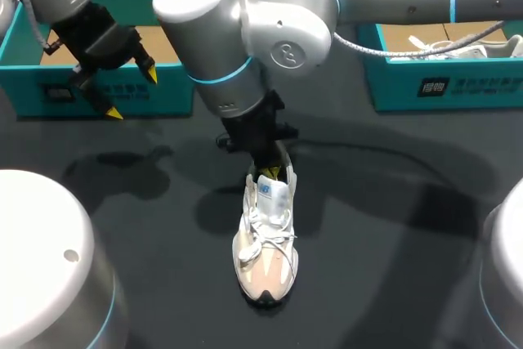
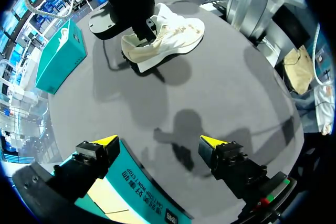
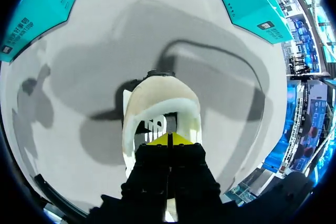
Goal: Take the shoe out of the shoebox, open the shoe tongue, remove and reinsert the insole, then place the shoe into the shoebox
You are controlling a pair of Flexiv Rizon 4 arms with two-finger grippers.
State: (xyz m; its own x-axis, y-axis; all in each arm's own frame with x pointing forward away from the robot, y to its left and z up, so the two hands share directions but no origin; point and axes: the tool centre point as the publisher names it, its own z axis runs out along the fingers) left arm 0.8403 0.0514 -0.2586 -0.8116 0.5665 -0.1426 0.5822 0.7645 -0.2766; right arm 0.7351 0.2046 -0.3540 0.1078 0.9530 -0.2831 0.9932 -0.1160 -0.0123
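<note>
Done: shoe [image 1: 265,243] out, centre frame. In its mouth, right gripper [image 1: 274,172] tips pressed together; contents indeterminate. Upper left, left gripper [image 1: 131,93] spread, empty. Judged outstanding: insole, reboxing.

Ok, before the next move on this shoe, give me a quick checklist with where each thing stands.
1. Shoe out of the box, upright on the table: ok.
2. Right claw down in the shoe's opening: ok.
3. Right claw gripping anything inside: cannot tell; its tips are together, but what lies between them is hidden.
4. Left claw open and clear of the shoe: ok.
5. Left claw steadying the shoe: not ok; it hovers over the left shoebox.
</note>
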